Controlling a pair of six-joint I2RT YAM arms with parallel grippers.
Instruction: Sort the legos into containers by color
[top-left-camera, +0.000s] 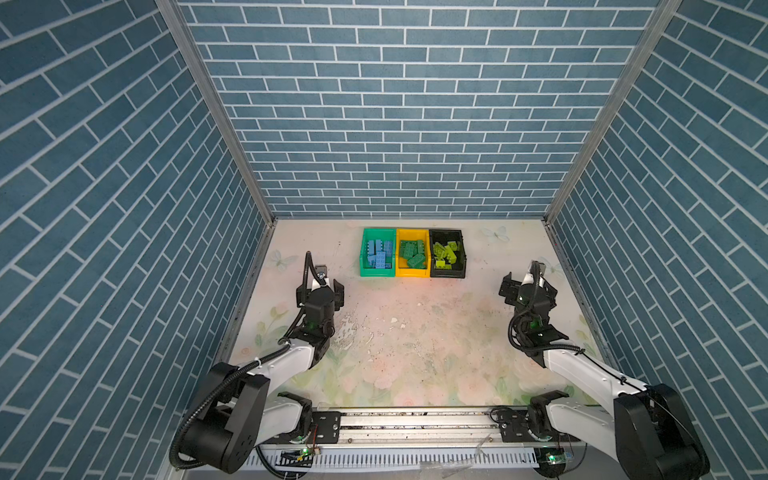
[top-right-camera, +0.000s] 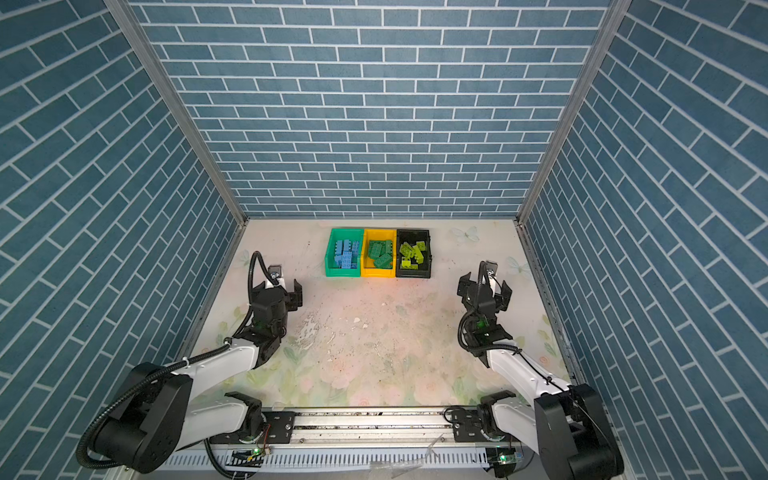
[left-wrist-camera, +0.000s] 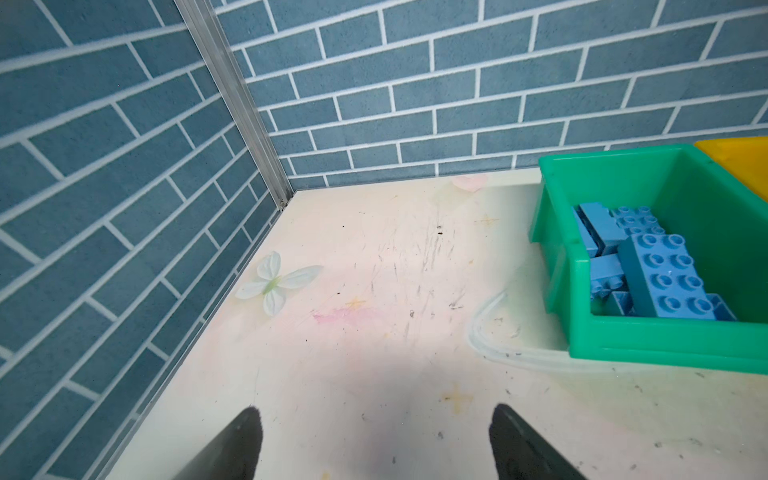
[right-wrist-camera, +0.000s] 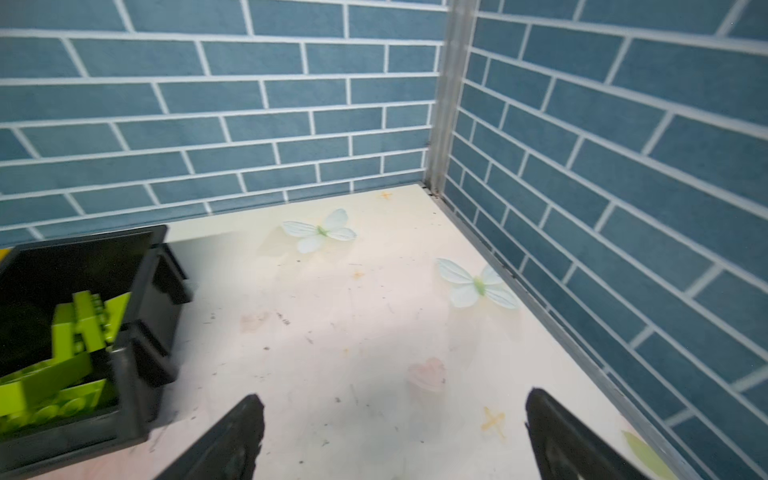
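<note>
Three containers stand side by side at the back of the table. The green bin (top-left-camera: 377, 273) (top-right-camera: 342, 273) holds light blue legos (top-left-camera: 379, 254) (left-wrist-camera: 665, 274). In the yellow bin (top-left-camera: 412, 273) (top-right-camera: 377, 273) lie dark green legos (top-left-camera: 413, 252). The black bin (top-left-camera: 447, 274) (right-wrist-camera: 83, 249) holds lime legos (top-left-camera: 445, 253) (right-wrist-camera: 79, 328). My left gripper (top-left-camera: 320, 287) (top-right-camera: 277, 289) (left-wrist-camera: 376, 428) hovers open and empty, left of and nearer than the green bin (left-wrist-camera: 648, 353). My right gripper (top-left-camera: 528, 286) (top-right-camera: 485, 286) (right-wrist-camera: 395, 415) is open and empty to the right of the black bin.
Blue brick-pattern walls close the table on the left (top-left-camera: 232, 257), back (top-left-camera: 407, 187) and right (top-left-camera: 582, 257). A metal rail (top-left-camera: 415, 424) carrying both arm bases runs along the front edge. The worn floral tabletop (top-left-camera: 415, 332) lies between the arms.
</note>
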